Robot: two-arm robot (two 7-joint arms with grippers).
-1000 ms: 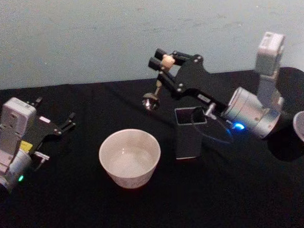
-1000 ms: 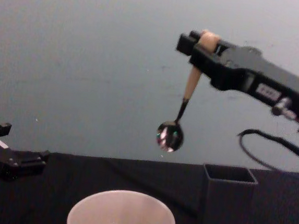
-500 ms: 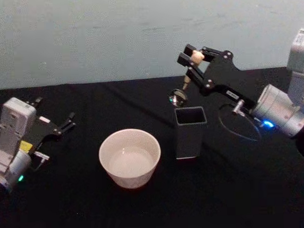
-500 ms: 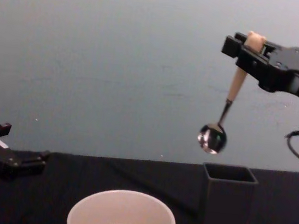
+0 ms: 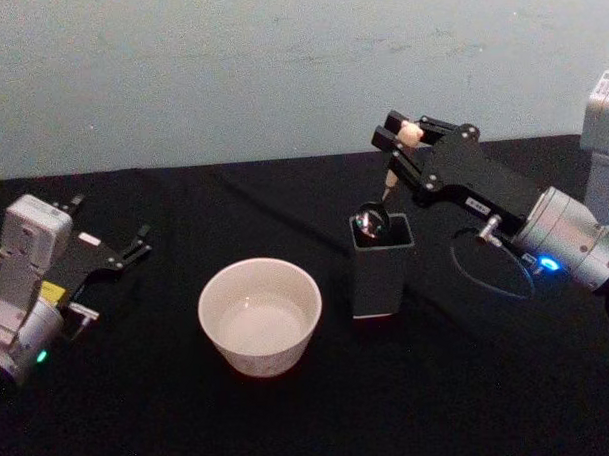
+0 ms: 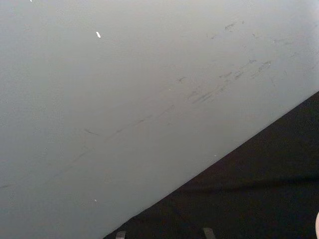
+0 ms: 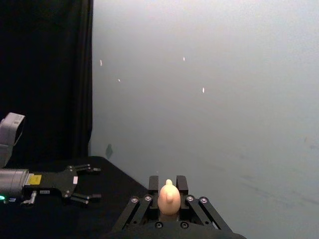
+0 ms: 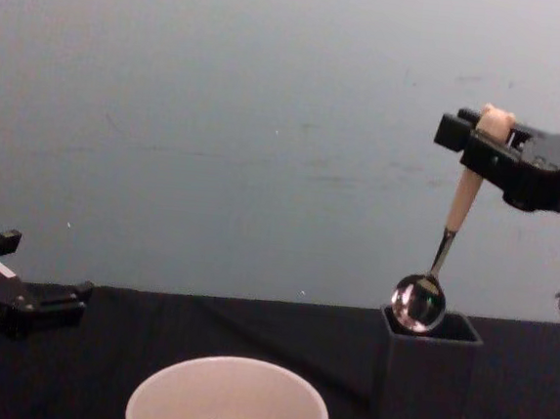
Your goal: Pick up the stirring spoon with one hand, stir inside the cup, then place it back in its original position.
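Chest view: right gripper [image 8: 485,129] pinches the spoon [image 8: 440,254], its bowl at the holder [image 8: 426,384] mouth; lower straight, centred. Left gripper [image 5: 135,244] parked, spread.

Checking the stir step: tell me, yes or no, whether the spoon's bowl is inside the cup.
No: the right gripper holds the spoon at the dark holder's mouth, beside the cup.

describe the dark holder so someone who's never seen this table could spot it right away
On the black table, look just to the robot's right of the pale round cup. The dark holder stands there, tall and square-sectioned with an open top. The right gripper holds the stirring spoon with its shiny bowl at that opening. Unlike the wide, light, round cup, it is narrow, dark grey and boxy.
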